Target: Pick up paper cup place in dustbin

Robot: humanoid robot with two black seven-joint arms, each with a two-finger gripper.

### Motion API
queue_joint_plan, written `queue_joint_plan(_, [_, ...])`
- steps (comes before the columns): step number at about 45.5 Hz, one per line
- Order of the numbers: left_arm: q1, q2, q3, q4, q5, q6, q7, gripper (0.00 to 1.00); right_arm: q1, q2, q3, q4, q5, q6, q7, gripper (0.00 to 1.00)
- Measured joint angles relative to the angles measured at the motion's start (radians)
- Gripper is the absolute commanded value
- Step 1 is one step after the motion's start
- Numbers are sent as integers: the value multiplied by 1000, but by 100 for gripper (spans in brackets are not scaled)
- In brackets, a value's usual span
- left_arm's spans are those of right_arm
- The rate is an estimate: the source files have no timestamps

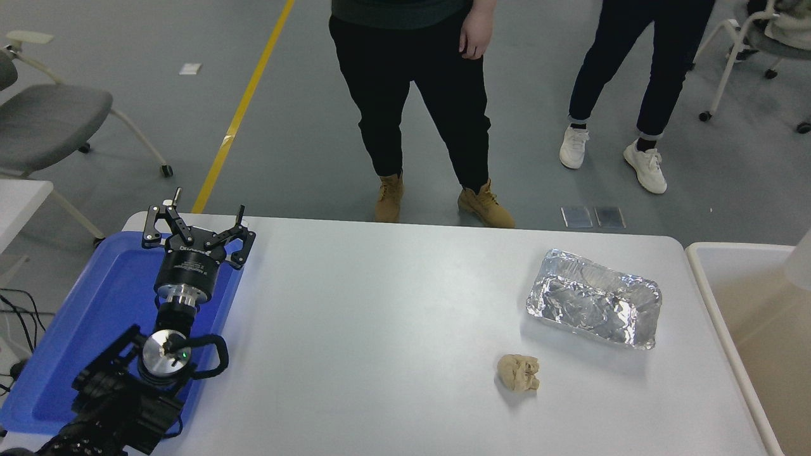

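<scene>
Cup (800, 261), just a pale blur at the right edge above the bin (728, 248), likely light and squashy, best held softly near the rim; right pincer out of sight, left pincer (199, 228) open over the blue tray (95, 304).

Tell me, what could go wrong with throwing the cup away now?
Only a pale edge of the paper cup shows at the picture's right side, above the dustbin. The right gripper is out of view, so a bad drop might go unseen. If the cup is released near the rim, it might tip outside or back toward the foil tray.
</scene>
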Motion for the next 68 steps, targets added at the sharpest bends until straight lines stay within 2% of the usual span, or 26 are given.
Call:
queue_joint_plan(13, [0, 0, 0, 1, -1, 1, 0, 100, -399, -24, 251, -224, -21, -139, 2, 0])
queue_joint_plan(25, [0, 0, 0, 1, -1, 1, 0, 100, -822, 52, 461, -490, 4, -305, 36, 0])
queue_joint_plan(35, [0, 0, 0, 1, -1, 1, 0, 100, -1084, 146, 577, -700, 124, -367, 68, 0])
queue_joint_plan(56, [0, 0, 0, 1, -1, 2, 0, 100, -1371, 322, 632, -963, 417, -437, 82, 0])
queue_joint_plan(68, [0, 0, 0, 1, -2, 2, -1, 100, -1464, 375, 638, -1026, 487, -470, 90, 0])
